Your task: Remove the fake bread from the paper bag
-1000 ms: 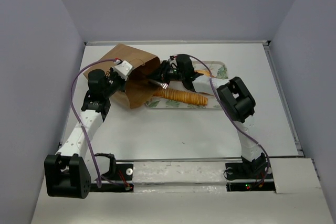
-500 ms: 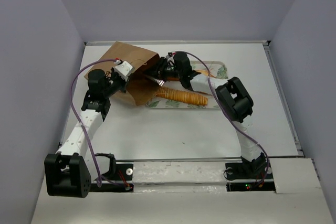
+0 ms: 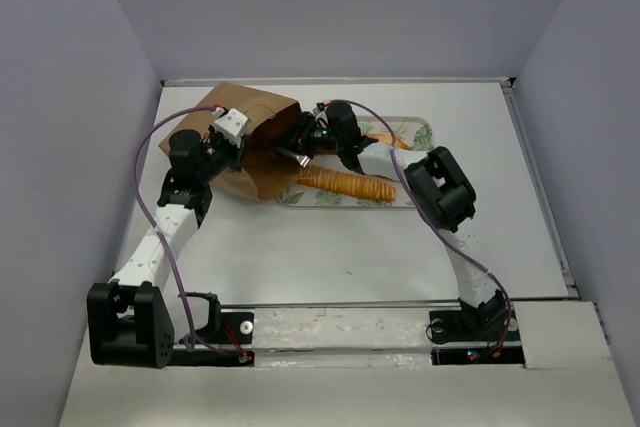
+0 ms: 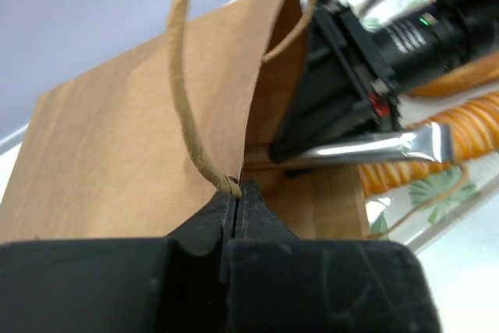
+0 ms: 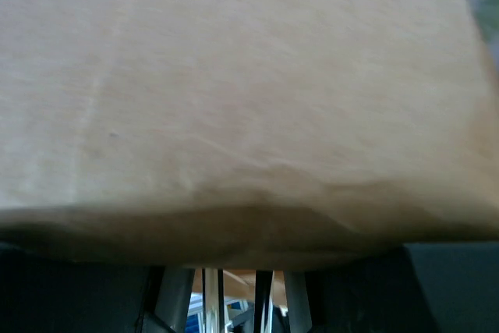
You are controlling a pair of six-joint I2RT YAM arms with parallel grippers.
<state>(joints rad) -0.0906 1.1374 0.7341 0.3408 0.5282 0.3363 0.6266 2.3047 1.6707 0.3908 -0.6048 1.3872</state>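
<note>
The brown paper bag [image 3: 250, 132] lies on its side at the back left, mouth facing right. My left gripper [image 3: 228, 135] is shut on its paper-cord handle [image 4: 204, 163] at the mouth's edge and holds the mouth open. My right gripper [image 3: 293, 151] is inside the mouth, jaws a little apart with silver tongs between them; in the right wrist view it [image 5: 235, 302] sits under the bag's paper wall [image 5: 234, 91]. One end of the silver tongs [image 4: 390, 144] shows in the left wrist view. A long ribbed stick loaf [image 3: 348, 184] lies on the tray outside the bag. Any bread inside is hidden.
The leaf-patterned tray [image 3: 420, 133] lies right of the bag, under the right arm. A second golden loaf [image 3: 388, 136] shows partly behind the right wrist. Grey walls enclose the table on three sides.
My right gripper has moved left, deeper into the bag's mouth. My left gripper has barely moved, still holding the mouth open. The ribbed loaf has not moved.
</note>
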